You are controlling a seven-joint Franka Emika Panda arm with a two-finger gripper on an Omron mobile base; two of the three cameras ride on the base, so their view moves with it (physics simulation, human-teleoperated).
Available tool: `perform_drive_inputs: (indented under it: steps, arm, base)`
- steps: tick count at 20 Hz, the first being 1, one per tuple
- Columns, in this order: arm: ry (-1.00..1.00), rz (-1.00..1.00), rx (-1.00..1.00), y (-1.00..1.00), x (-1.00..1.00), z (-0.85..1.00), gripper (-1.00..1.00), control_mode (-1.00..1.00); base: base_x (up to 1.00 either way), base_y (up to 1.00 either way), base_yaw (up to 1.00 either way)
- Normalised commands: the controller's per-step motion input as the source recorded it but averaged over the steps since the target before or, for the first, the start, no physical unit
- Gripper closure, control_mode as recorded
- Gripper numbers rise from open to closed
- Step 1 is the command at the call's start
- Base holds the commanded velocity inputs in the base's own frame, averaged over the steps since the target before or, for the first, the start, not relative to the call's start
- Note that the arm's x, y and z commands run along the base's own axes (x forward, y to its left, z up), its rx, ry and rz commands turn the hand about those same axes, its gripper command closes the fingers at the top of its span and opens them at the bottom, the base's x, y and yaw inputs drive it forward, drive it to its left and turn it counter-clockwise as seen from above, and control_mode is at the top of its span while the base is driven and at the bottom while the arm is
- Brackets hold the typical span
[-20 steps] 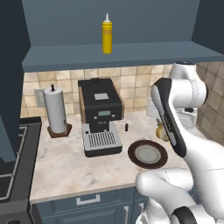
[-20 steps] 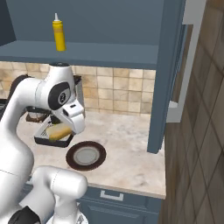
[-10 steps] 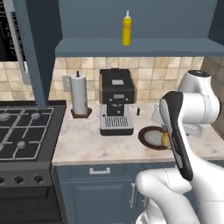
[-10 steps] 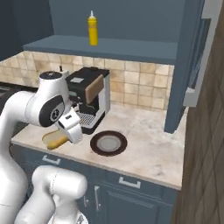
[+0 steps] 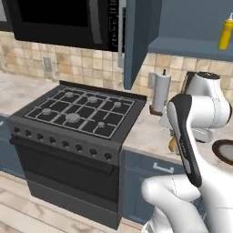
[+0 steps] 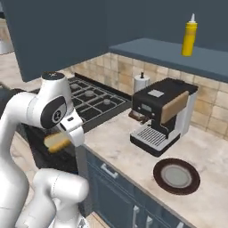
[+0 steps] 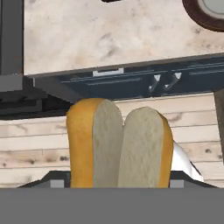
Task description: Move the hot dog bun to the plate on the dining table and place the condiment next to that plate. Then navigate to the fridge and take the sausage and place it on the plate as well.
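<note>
The hot dog bun [image 7: 119, 144] is soft bread, golden outside and pale inside, split down the middle. The gripper [image 6: 67, 136] pinches it from both sides and holds it in the air over the wooden floor [image 7: 39, 144], in front of the dark blue cupboards [image 7: 131, 83]. The yellow squeeze bottle [image 6: 189, 39] with a white pointed cap stands on the blue shelf [image 6: 178, 55]. The tabletop [image 7: 109, 35] is beige speckled stone. A round dark brown plate [image 6: 177, 176] lies on it beside the black coffee machine [image 6: 162, 113]. No writing can be read.
</note>
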Motion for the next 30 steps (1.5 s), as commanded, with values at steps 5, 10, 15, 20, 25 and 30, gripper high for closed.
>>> perform_drive_inputs:
  steps: [5, 10, 15, 20, 25, 30]
  arm:
    - [0.00, 0.00, 0.00, 0.00, 0.00, 0.00, 1.00, 1.00]
    - [0.00, 0.00, 0.00, 0.00, 0.00, 0.00, 1.00, 1.00]
    - [0.00, 0.00, 0.00, 0.00, 0.00, 0.00, 1.00, 1.00]
    - [0.00, 0.00, 0.00, 0.00, 0.00, 0.00, 1.00, 1.00]
    - [0.00, 0.00, 0.00, 0.00, 0.00, 0.00, 1.00, 1.00]
    - [0.00, 0.00, 0.00, 0.00, 0.00, 0.00, 1.00, 1.00]
  base:
    - [-0.13, 0.82, 0.69]
    - [-0.16, 0.84, 0.68]
    - [-0.25, 0.90, 0.65]
    - [-0.37, 0.72, 0.62]
    - [-0.77, -0.02, 0.47]
    - [-0.69, -0.38, 0.38]
